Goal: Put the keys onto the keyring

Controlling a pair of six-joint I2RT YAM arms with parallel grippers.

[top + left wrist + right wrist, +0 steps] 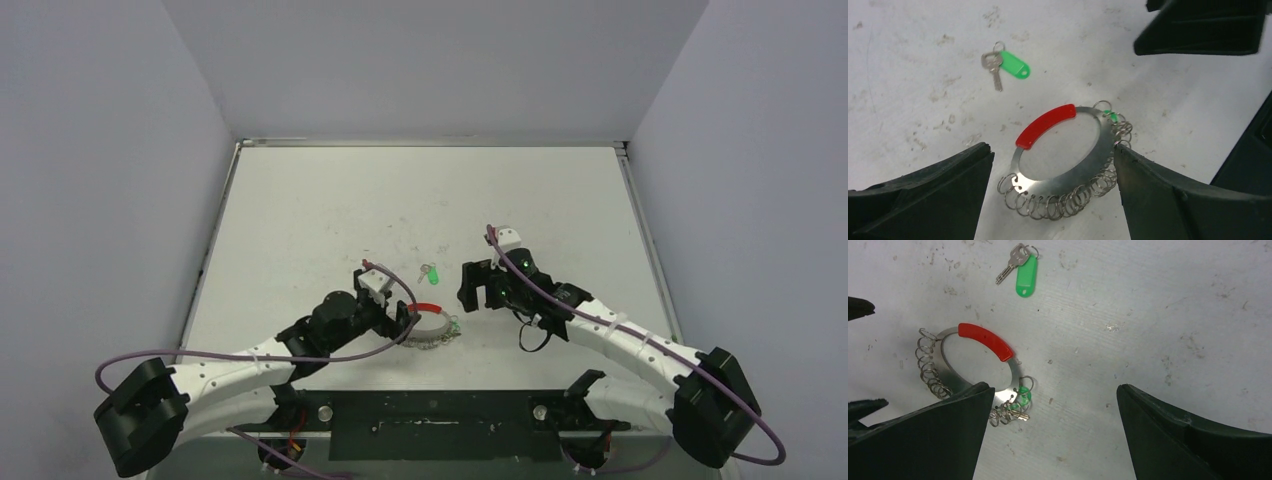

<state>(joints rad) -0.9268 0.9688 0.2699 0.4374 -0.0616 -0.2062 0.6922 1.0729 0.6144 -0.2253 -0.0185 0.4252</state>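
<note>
The keyring [1083, 170] is a flat silver ring with a curved red segment [1045, 125] and several small wire loops along its edge. It lies flat on the table and shows in the top view [432, 328] and the right wrist view [950, 377]. A second small key with a green tag [1020, 400] hangs on one loop. The loose keys [1003, 67] with a green tag lie beyond it, also in the top view [429, 273] and the right wrist view [1020, 270]. My left gripper [1053, 180] is open, in the air at the ring's left side. My right gripper [1053, 410] is open, just right of the ring.
The white table top [420, 200] is scuffed and has a raised rim at the back and sides. Grey walls enclose it. A dark mounting plate [430, 420] runs along the near edge between the arm bases.
</note>
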